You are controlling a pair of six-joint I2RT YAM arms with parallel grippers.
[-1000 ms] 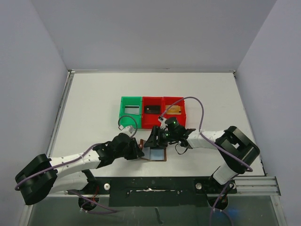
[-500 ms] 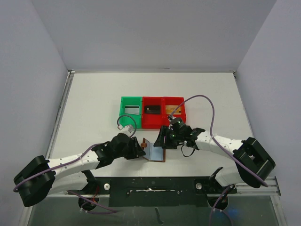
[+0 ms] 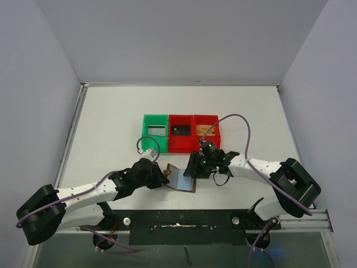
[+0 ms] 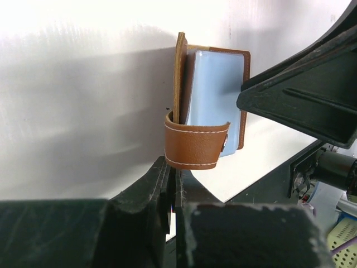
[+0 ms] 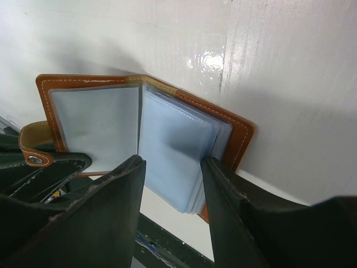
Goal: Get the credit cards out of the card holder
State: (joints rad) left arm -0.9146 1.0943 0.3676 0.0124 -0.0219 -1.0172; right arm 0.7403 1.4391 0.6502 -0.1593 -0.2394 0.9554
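Jaws: left gripper (image 4: 172,173) pinches the floppy brown leather card holder (image 4: 195,146), right gripper (image 5: 171,164) gapes over its slick pale-blue sleeves (image 5: 167,128), probably best gripped edgewise.

The wallet (image 4: 181,84) was held upright and open, with pale blue sleeves (image 4: 215,89) exposed. Just below its strap (image 4: 195,148) the left gripper (image 4: 172,187) was pinched closed. A black finger (image 4: 301,100) was set against the sleeves' right edge.
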